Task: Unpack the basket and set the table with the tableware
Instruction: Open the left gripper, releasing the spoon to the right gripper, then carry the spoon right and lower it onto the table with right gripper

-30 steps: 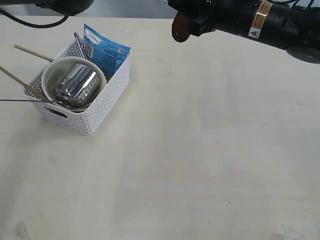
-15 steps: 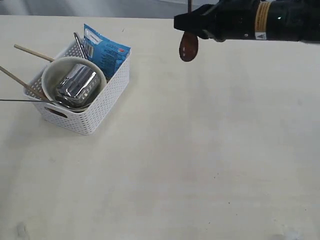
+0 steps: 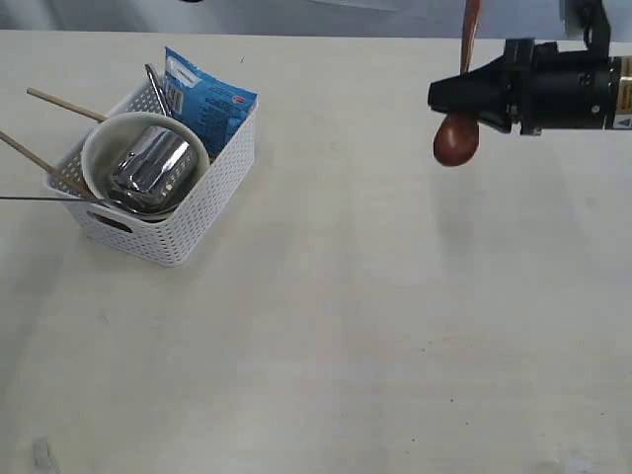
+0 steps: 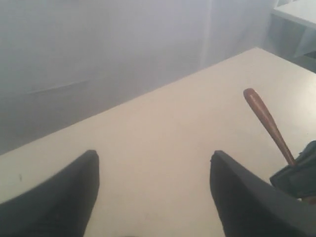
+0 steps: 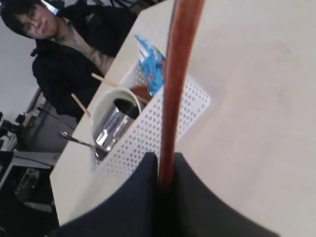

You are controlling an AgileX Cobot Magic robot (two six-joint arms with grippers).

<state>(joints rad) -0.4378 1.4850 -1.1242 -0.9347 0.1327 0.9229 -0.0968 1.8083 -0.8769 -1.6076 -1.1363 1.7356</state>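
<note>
In the exterior view, the spoon [image 3: 455, 139] is held upright over the table [image 3: 346, 326] by the right gripper [image 3: 462, 96], well apart from the basket [image 3: 173, 242], where bowl [image 3: 96, 148] and cup [image 3: 148, 163] are left. In the left wrist view, the left gripper [image 4: 153, 197] is seen spread and empty. In the right wrist view, the spoon's handle is clamped. Next, lowering and laying flat are judged to be called for.

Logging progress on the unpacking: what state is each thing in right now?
dark red spoon: held in the air, bowl end down
right gripper: shut on the spoon's handle
left gripper: open, empty
white basket: not yet emptied
steel cup: on its side inside the cream bowl
chopsticks: sticking out over the basket's rim
</note>
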